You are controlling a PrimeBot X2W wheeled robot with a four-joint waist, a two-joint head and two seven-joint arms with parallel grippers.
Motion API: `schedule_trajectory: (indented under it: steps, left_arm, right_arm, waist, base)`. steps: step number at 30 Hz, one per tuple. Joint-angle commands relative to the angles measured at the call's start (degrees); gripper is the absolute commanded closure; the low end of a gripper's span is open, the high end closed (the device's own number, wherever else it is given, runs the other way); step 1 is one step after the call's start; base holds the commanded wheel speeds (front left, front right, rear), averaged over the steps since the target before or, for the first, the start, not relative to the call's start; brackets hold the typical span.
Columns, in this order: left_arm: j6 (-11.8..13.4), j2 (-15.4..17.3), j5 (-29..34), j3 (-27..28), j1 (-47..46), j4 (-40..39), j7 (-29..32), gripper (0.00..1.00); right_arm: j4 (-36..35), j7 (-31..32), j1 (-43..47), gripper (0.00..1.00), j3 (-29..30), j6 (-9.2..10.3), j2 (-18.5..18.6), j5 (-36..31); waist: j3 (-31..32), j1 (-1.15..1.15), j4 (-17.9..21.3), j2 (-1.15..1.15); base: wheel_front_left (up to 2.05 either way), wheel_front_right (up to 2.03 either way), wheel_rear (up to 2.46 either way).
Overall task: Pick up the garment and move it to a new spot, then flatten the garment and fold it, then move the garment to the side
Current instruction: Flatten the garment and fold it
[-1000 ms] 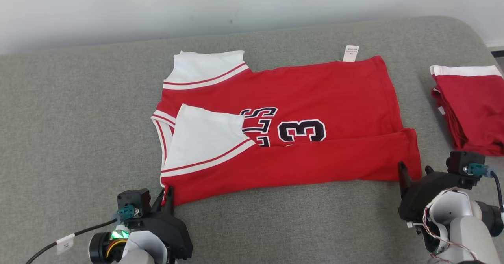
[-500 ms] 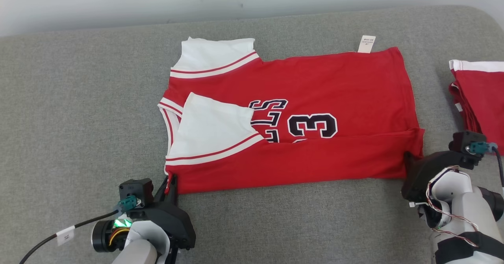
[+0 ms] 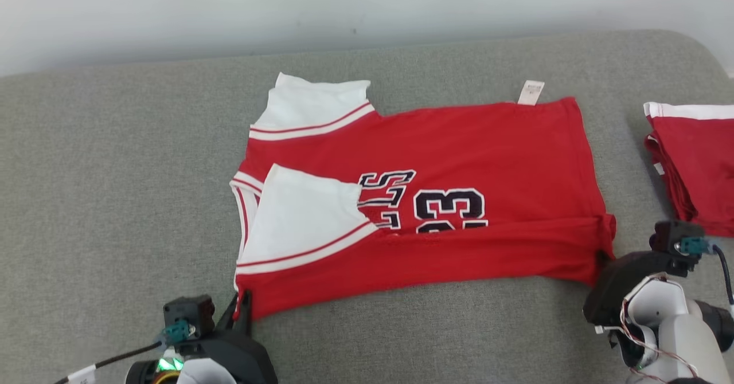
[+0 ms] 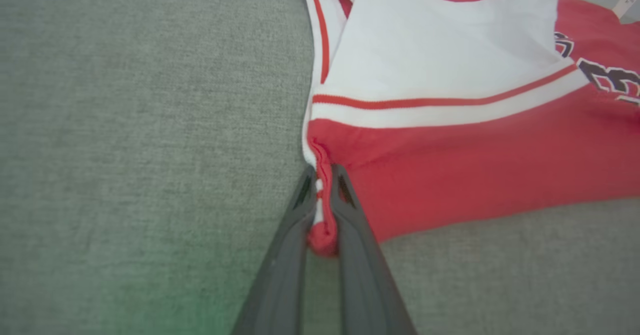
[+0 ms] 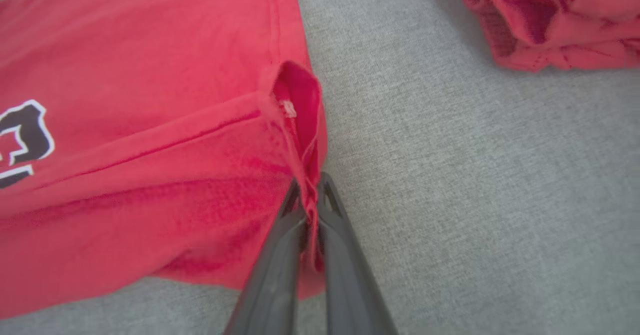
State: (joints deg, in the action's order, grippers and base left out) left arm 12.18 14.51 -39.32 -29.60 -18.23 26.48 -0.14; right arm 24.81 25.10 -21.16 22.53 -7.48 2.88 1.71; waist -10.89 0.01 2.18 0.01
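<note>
Head view: clamped on garment (image 3: 459, 143) near corners via left gripper (image 4: 322, 172), right gripper (image 5: 310, 185); lift level, keep edge taut.

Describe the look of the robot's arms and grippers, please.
The left gripper and right gripper each have two long dark grey fingers, a black angular body and a small box with a teal connector. The forearm shells are white. The left carries a black cable with a white tag and a green light; the right, thin red-white wires.
</note>
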Motion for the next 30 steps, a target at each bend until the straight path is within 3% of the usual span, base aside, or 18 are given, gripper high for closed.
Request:
schedule_trajectory:
  steps: [1, 18, 19, 20, 21, 25, 30]
  left_arm:
    - [0.64, 0.85, -0.66, -0.10, 2.62, -0.72, 0.93, 1.00]
    - [6.64, 5.89, -1.81, -0.77, 15.17, -18.16, 7.29, 1.00]
    - [6.73, 5.98, -1.54, -0.89, 15.11, -18.51, 7.26, 1.00]
    - [6.79, 5.90, -1.39, -1.13, 15.29, -18.74, 7.31, 0.68]
    - [7.23, 5.61, -1.76, -0.95, 15.68, -18.76, 7.36, 0.00]
    - [7.93, 5.36, -3.24, 0.31, 15.74, -19.94, 7.63, 0.00]
    - [8.27, 9.24, -2.40, 1.92, 12.12, -22.68, 10.15, 0.00]
  right_arm:
    - [-1.16, 0.28, 1.86, 1.00, 0.27, -0.01, -0.04, 0.60]
    - [-15.71, 8.74, 15.70, 1.00, 0.09, 0.06, 0.03, 6.36]
    - [-15.94, 8.95, 16.27, 0.33, -0.19, 0.06, 0.01, 6.66]
    - [-15.92, 9.48, 16.89, 0.00, -0.33, 0.06, 0.00, 7.11]
    - [-16.14, 9.66, 17.34, 0.00, -0.49, 0.06, -0.02, 7.27]
    - [-17.78, 9.50, 17.95, 0.00, -1.11, 0.06, -0.03, 8.33]
    - [-23.02, 11.57, 16.55, 0.00, -1.52, 0.06, -0.02, 6.32]
  waist:
    - [1.05, -0.01, -0.14, -0.01]
    - [3.98, -0.01, -0.65, -0.01]
    - [4.03, -0.01, -0.64, -0.01]
    - [4.12, -0.01, -0.62, -0.01]
    - [4.24, -0.01, -0.59, -0.01]
    - [4.74, -0.01, -0.58, -0.01]
    - [5.02, -0.01, -0.78, -0.01]
  base:
    - [0.00, 0.00, 0.00]
    - [0.00, 0.00, 0.00]
    - [0.00, 0.00, 0.00]
    - [0.00, 0.00, 0.00]
    - [0.00, 0.00, 0.00]
    - [0.00, 0.00, 0.00]
    - [0.00, 0.00, 0.00]
